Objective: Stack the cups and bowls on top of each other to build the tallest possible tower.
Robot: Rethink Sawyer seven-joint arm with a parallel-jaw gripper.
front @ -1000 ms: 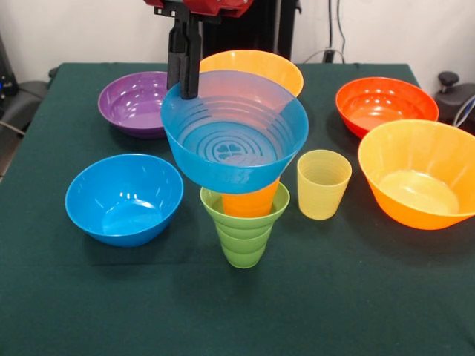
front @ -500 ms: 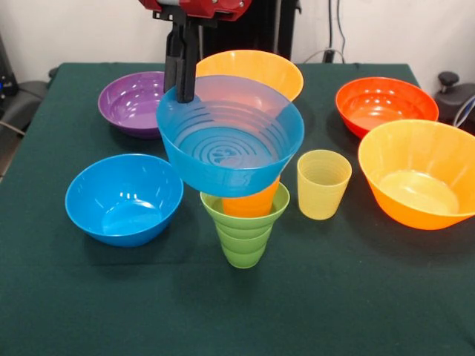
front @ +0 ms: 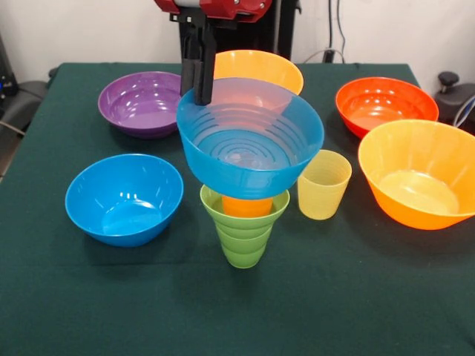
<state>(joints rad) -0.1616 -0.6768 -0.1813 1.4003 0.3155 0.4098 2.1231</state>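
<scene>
A: status on your gripper (front: pixel 199 95)?

B: Clamped on the far-left rim of the see-through blue bowl (front: pixel 250 141). Fingers pinched shut on the rim, one inside, one outside as far as I can see. Nothing else in its grasp.

A: where's the bowl rel. to the stack?

B: Directly over it. You've got the green cup (front: pixel 245 226) at the bottom on the table (front: pixel 237 311), orange cup (front: pixel 247 205) nested in it, and the blue bowl's base sits right at the orange cup's top. Can't tell if it's resting on it or just above, the bowl hides the joint. Bowl looks about level, maybe a touch tilted.

A: rest of the pieces?

B: Yellow cup (front: pixel 323 184) upright, just right of the stack, bowl rim overlaps it in the front view. Solid blue bowl (front: pixel 124 198) left of the stack, near but apart. Purple bowl (front: pixel 141 102) behind that, far left. One orange bowl (front: pixel 256 68) straight behind the held bowl, mostly hidden by it and the gripper. Red-orange bowl (front: pixel 386 105) far right, 2nd big orange bowl (front: pixel 420 172) in front of it at the right edge. All open side up, all loose on the table, none stacked.

A: small green bowl?

B: Can't pick one out from here.
</scene>
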